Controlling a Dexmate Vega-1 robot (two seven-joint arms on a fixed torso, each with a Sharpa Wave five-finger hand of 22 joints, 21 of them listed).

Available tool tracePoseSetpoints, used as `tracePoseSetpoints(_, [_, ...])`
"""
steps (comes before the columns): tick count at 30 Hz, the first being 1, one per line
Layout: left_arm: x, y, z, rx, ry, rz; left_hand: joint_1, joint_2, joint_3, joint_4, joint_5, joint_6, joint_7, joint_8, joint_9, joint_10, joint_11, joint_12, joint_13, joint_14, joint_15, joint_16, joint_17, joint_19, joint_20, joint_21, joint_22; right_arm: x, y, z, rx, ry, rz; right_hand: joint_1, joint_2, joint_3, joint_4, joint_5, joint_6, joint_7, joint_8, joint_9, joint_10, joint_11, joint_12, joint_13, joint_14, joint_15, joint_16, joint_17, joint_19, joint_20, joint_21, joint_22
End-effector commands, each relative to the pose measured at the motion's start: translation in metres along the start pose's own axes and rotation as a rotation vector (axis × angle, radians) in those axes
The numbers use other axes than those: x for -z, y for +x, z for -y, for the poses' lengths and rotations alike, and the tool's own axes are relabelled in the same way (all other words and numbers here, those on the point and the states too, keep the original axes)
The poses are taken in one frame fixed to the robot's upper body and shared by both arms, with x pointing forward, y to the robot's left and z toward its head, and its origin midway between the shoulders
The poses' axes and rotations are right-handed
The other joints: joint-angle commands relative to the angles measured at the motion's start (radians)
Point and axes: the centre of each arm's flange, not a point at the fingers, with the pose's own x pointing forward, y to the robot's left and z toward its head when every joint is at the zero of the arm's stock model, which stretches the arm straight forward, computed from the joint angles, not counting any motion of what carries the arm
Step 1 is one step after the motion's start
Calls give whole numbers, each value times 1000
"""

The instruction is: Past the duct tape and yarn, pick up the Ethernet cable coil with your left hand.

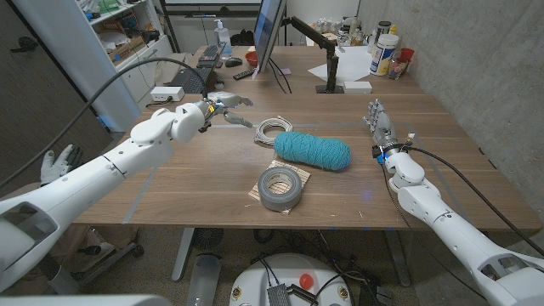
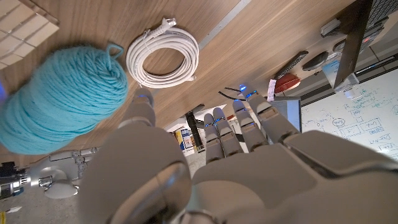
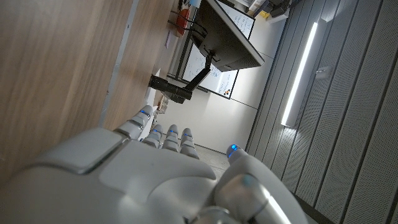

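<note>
Nearest us the duct tape [image 1: 281, 187], then the yarn [image 1: 312, 151], screening the Ethernet cable coil [image 1: 274, 130] lying on the desk [image 1: 204, 183] behind. Our left robot hand [image 1: 223, 108] hovers released beside the coil, holding nothing, fingers extended, likely lining up a grasp. Right robot hand [image 1: 378, 124] waits released over the desk's right side.

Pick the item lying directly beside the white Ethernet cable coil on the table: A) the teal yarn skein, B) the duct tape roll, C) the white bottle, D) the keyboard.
A: in the head view the teal yarn skein lies right next to the Ethernet cable coil, while the duct tape roll sits nearer the table's front edge, beyond the yarn.
</note>
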Motion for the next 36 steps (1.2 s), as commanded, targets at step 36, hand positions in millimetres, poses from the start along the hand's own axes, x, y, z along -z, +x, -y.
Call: tracePoseSetpoints(36, [-2, 11, 20, -7, 101, 81, -6, 6, -27, 3, 20, 11, -14, 8, 7, 3, 1, 1, 11, -7, -99, -11, 3, -15, -6, -3, 1, 1, 0, 1, 18, -14, -4, 3, 88, 14, 0, -4, 0, -7, 0, 5, -5, -9, -3, 3, -9, -45, 4, 0, -6, 0, 0, 3])
